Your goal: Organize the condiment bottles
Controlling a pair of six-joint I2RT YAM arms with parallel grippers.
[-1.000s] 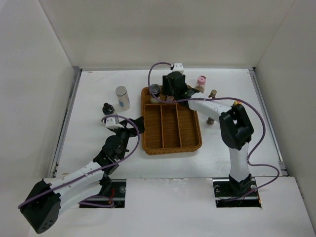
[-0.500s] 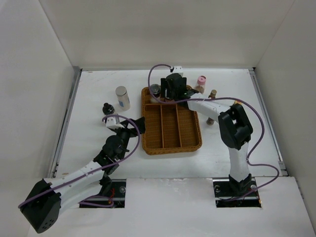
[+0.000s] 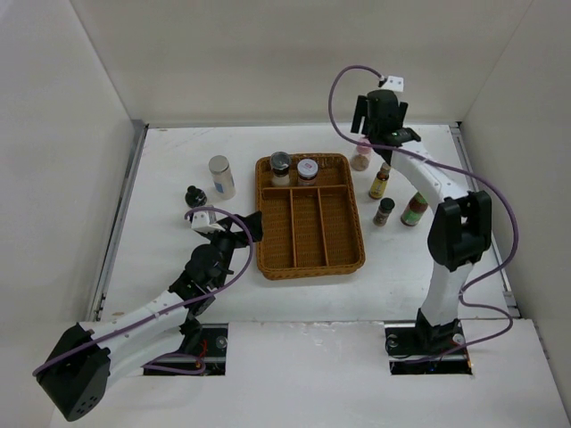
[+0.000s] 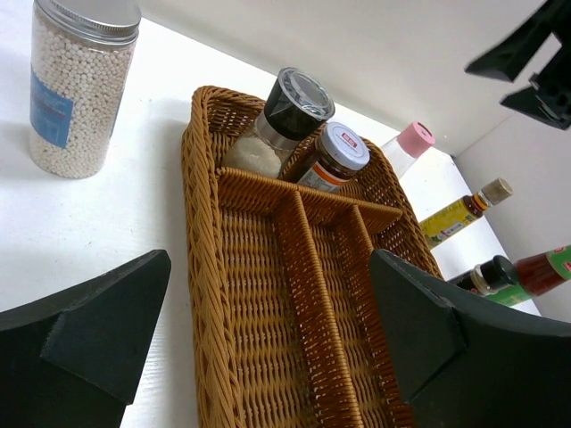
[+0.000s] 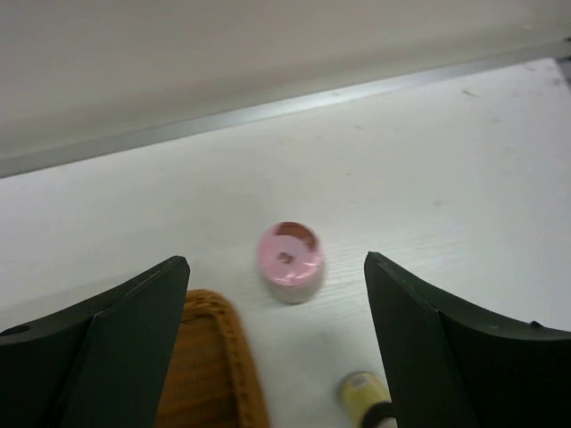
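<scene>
In the wicker tray's (image 3: pixel 308 254) far compartment stand a black-capped grinder (image 3: pixel 280 166) (image 4: pixel 287 109) and a red-and-white-capped jar (image 3: pixel 308 169) (image 4: pixel 335 157). My right gripper (image 3: pixel 368 132) (image 5: pixel 277 263) hangs open, high above the pink-capped bottle (image 3: pixel 361 160) (image 5: pixel 290 259), touching nothing. Right of the tray stand a yellow bottle (image 3: pixel 380 183) (image 5: pixel 361 392), a dark bottle (image 3: pixel 384 211) and a red-and-green bottle (image 3: pixel 414 208). Left of it are a white cylinder (image 3: pixel 220 176) (image 4: pixel 80 89) and a small black-capped bottle (image 3: pixel 192 195). My left gripper (image 3: pixel 250 230) (image 4: pixel 268 348) is open and empty at the tray's left rim.
The three long compartments of the tray (image 4: pixel 268 294) hold nothing. White walls enclose the table on the left, back and right. The right arm's elbow (image 3: pixel 457 227) rises over the table's right side.
My right gripper opened, leaving the red-and-white-capped jar in the tray's far compartment, then rose and swung right over the pink-capped bottle. The left arm has not moved.
</scene>
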